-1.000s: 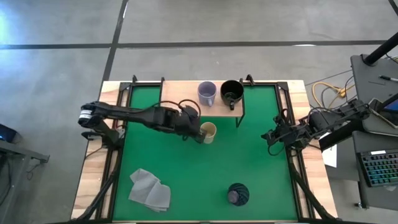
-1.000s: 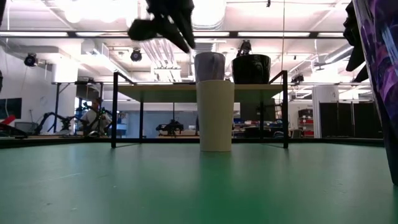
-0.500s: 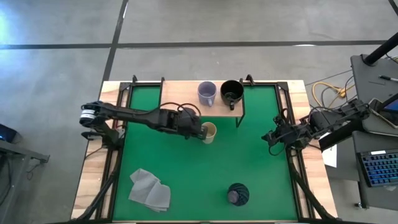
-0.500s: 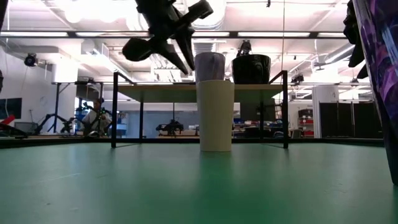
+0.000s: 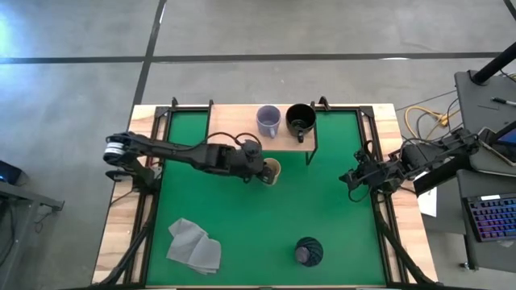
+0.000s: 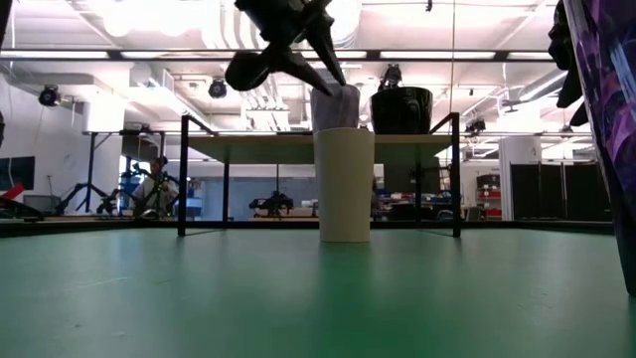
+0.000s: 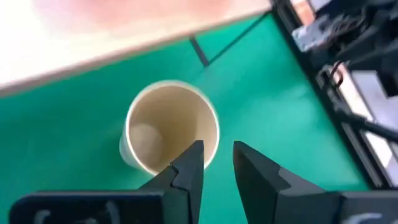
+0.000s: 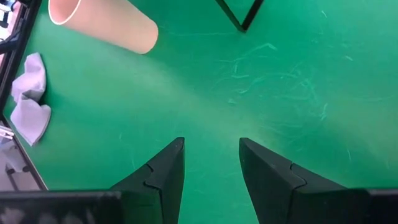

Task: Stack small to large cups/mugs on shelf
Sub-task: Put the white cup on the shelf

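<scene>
The cream handleless cup (image 5: 272,171) stands upright on its base on the green mat (image 5: 242,217), in front of the shelf (image 5: 234,125). My left gripper (image 7: 216,152) hovers just above the cup's rim (image 7: 211,134), open by a narrow gap, one fingertip over the mouth and one outside the wall; in the low view (image 6: 338,85) it is clear of the cup (image 6: 344,184). The lavender-grey mug (image 5: 268,121) and the black mug (image 5: 300,119) stand on the shelf. The dark purple tumbler (image 5: 307,252) stands near the front edge. My right gripper (image 8: 211,152) is open and empty at the table's right edge.
A grey folded cloth (image 5: 193,246) lies at the mat's front left. The shelf's black legs (image 6: 184,174) stand behind and beside the cup. The tumbler (image 6: 606,99) fills the low view's right edge. Black frame bars run along the table's sides.
My left gripper has moved toward the table's right edge, from beside the cream cup to over its mouth, turning about as it went. The cup has stayed where it was.
</scene>
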Motion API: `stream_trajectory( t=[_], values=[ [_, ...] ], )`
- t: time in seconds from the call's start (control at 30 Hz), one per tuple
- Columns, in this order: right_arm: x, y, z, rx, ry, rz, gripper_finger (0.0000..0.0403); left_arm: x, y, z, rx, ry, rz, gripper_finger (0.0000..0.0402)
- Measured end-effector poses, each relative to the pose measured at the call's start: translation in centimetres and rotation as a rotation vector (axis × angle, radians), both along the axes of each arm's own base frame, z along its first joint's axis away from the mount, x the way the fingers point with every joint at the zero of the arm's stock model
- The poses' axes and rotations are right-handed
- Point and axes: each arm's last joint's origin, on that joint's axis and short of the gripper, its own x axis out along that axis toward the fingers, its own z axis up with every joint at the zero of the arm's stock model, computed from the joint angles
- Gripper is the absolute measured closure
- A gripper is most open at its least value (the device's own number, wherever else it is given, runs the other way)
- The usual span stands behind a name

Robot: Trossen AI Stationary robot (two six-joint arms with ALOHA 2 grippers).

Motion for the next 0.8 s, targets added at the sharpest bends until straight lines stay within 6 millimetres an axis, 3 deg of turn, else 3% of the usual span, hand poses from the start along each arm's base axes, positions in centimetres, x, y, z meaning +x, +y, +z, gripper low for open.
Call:
stream_trajectory(
  t=[0.13,0.43,0.67,0.8],
  values=[
    [0.0,0.0,0.0,-0.007,0.002,0.009,0.0257,-0.3,0.3,-0.1,0.003,0.039,-0.002,0.0307],
    [0.0,0.0,0.0,-0.022,0.008,0.025,0.0257,-0.7,0.1,0.6,-0.075,0.062,0.000,0.0205],
    [-0.1,0.0,-0.1,-0.029,0.012,0.032,0.0257,-1.9,0.3,2.7,-0.056,0.181,0.043,0.0197],
    [-0.1,0.0,-0.1,-0.033,0.013,0.038,0.0257,-2.0,0.4,3.8,-0.060,0.167,0.068,0.0197]
  ],
)
